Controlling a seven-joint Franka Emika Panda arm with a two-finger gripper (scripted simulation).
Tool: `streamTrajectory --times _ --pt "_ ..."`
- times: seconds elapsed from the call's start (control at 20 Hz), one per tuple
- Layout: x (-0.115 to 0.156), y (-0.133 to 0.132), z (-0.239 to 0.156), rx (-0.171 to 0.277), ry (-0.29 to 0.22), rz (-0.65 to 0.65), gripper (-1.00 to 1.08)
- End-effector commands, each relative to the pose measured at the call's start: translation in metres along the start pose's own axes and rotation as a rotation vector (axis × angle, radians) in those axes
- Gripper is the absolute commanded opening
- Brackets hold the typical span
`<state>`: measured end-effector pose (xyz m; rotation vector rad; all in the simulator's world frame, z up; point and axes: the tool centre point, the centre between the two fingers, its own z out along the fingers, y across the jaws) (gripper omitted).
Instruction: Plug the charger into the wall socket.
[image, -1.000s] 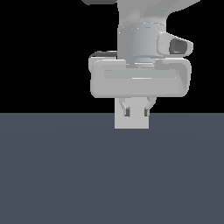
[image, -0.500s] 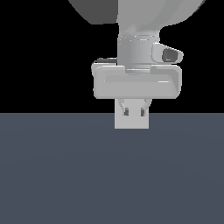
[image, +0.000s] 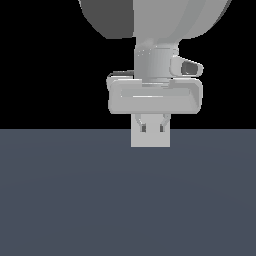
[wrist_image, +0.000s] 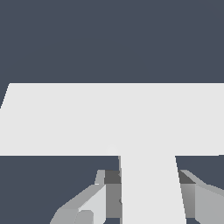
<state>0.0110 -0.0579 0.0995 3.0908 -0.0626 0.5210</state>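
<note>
My gripper (image: 151, 128) hangs low over the dark floor (image: 125, 200) with its fingers (wrist_image: 89, 205) pinching the charger (wrist_image: 151, 188) on both sides. In the wrist view that block runs straight from between them to the broad pale wall socket (wrist_image: 65, 118) and looks to touch it. I judge the plug-in nearly done or just reaching contact, but I cannot see the prongs or holes, so I cannot tell whether it is seated; a final push and release may remain.
</note>
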Motion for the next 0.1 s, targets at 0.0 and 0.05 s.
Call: streamTrajectory --times 0.0,0.05 --pt "0.0011 -0.0001 -0.0001 0.000 0.002 0.000 -1.00" --pt "0.0009 0.0000 -0.0002 0.000 0.002 0.000 -1.00"
